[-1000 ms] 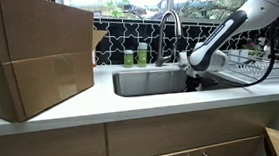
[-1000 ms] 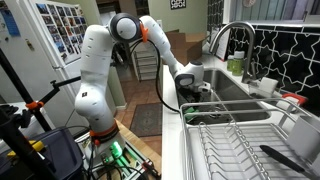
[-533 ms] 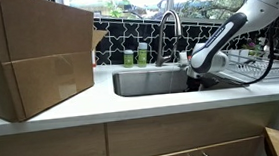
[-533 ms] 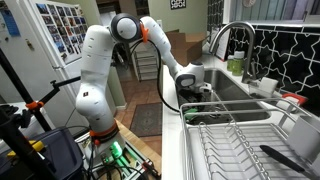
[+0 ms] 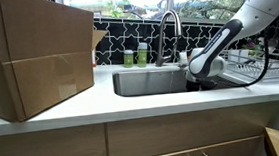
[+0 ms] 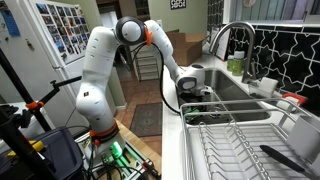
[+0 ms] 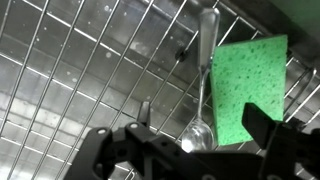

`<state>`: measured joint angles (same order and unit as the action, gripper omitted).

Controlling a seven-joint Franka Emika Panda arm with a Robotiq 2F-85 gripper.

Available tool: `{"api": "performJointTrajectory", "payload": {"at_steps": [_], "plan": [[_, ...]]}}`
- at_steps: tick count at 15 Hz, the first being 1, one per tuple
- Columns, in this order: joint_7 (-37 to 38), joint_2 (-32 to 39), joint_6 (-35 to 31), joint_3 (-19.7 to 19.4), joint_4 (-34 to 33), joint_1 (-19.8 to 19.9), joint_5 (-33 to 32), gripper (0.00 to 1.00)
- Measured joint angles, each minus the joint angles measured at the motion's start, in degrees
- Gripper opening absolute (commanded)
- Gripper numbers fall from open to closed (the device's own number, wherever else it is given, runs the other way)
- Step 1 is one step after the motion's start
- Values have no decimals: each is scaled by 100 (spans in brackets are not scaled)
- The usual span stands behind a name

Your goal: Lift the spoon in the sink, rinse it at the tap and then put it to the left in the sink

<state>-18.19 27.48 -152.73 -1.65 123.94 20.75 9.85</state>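
Over the 3 o'clock end of the sink (image 5: 140, 84), in an exterior view, the gripper (image 5: 194, 80) hung low. In an exterior view the arm (image 6: 152, 38) bent down beside the dish rack (image 6: 240, 140). In the wrist view the fingers (image 7: 120, 150) stood spread. The spoon (image 7: 198, 132) lay on the grid (image 7: 80, 70), bowl between them, handle toward 12 o'clock, green sponge (image 7: 250, 85) at its 3 o'clock.

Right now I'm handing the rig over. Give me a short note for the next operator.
End effector: open, low in the sink, with its fingers either side of the spoon's bowl and not closed on it.
Spoon: flat on the wire grid, with the green sponge right beside its handle.
Done: approach only.
Left: grasp and lift the spoon, rinse it at the tap, then set it down at the left of the sink.
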Motion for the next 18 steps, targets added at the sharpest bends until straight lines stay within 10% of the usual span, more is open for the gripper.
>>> {"api": "performJointTrajectory", "payload": {"at_steps": [18], "plan": [[-441,527,150,180,-429,276,65,53]]}}
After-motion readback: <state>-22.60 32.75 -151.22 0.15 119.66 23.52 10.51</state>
